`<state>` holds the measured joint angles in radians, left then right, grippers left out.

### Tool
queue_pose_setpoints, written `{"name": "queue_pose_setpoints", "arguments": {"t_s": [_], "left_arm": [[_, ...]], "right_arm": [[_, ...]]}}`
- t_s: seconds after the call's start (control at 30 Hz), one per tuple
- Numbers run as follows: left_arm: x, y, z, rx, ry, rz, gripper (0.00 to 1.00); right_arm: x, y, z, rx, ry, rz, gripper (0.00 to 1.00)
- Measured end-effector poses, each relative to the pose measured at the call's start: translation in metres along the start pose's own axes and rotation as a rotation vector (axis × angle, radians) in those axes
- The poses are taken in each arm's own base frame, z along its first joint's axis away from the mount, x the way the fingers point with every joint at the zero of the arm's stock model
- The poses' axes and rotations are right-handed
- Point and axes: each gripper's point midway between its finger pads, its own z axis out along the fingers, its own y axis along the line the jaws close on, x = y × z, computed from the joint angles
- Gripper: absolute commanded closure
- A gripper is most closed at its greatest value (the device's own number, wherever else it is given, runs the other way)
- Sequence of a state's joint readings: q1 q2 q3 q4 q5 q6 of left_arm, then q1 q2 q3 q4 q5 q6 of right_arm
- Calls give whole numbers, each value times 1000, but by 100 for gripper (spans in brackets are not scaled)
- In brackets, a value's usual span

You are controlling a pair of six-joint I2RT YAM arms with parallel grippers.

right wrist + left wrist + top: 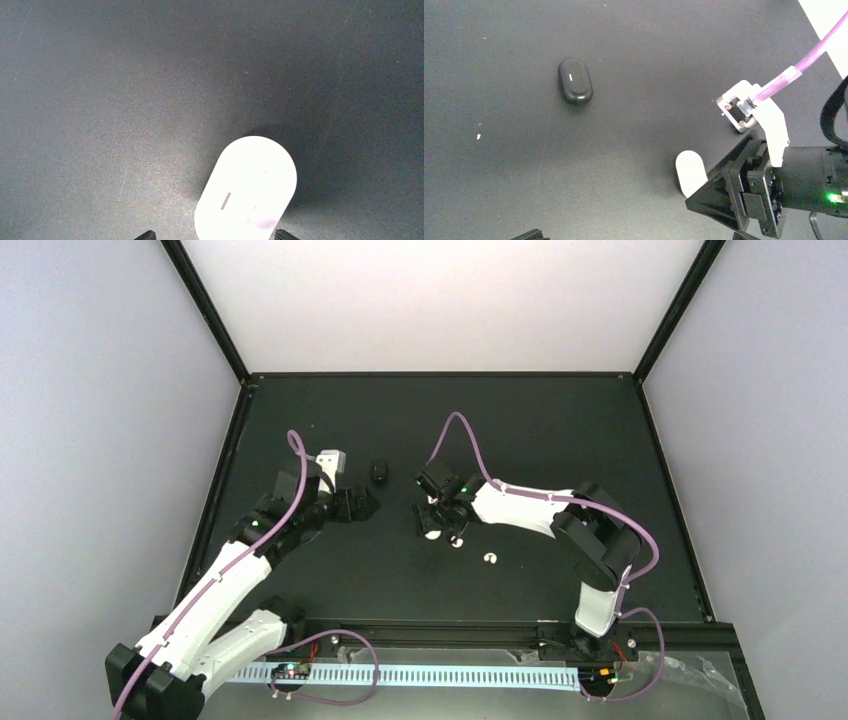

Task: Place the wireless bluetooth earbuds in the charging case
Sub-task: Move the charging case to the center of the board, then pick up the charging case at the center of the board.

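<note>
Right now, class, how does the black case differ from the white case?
Colour: the black case is dark, the white case pale. Place: the black case lies with no tool over it; the white case sits under the right tool. Both are shut, pill-shaped, with a short line mark.

We've got the white charging case (245, 190) flat, lid shut; a white earbud (457, 542) just beside it, a second white earbud (490, 559) near; the black charging case (575, 81) closed, well apart.
</note>
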<state>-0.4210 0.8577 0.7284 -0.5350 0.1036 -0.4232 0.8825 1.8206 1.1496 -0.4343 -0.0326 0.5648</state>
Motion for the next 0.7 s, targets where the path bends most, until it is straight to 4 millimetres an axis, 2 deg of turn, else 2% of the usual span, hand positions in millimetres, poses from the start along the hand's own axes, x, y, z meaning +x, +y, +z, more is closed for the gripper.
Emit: {"name": "queue_pose_setpoints", "arguments": {"t_s": [0.1, 0.17, 0.33, 0.43, 0.5, 0.57, 0.7], "left_arm": [[1, -7, 1, 33, 8, 16, 1], [5, -13, 4, 58, 27, 43, 1], [15, -38, 18, 119, 111, 172, 1], [14, -59, 27, 143, 154, 261, 1], [13, -71, 36, 150, 186, 309, 3], [15, -79, 50, 152, 228, 359, 3], [34, -79, 77, 134, 353, 471, 1]], "right_arm": [[-2, 0, -4, -8, -7, 23, 33], [-7, -3, -18, -12, -41, 34, 29], [-21, -25, -89, -2, -218, 52, 23], [-16, -38, -124, 5, -312, 49, 23], [-6, -47, -133, 13, -334, 49, 23], [7, -57, -133, 26, -333, 50, 23], [32, -72, -136, 37, -332, 51, 22]]}}
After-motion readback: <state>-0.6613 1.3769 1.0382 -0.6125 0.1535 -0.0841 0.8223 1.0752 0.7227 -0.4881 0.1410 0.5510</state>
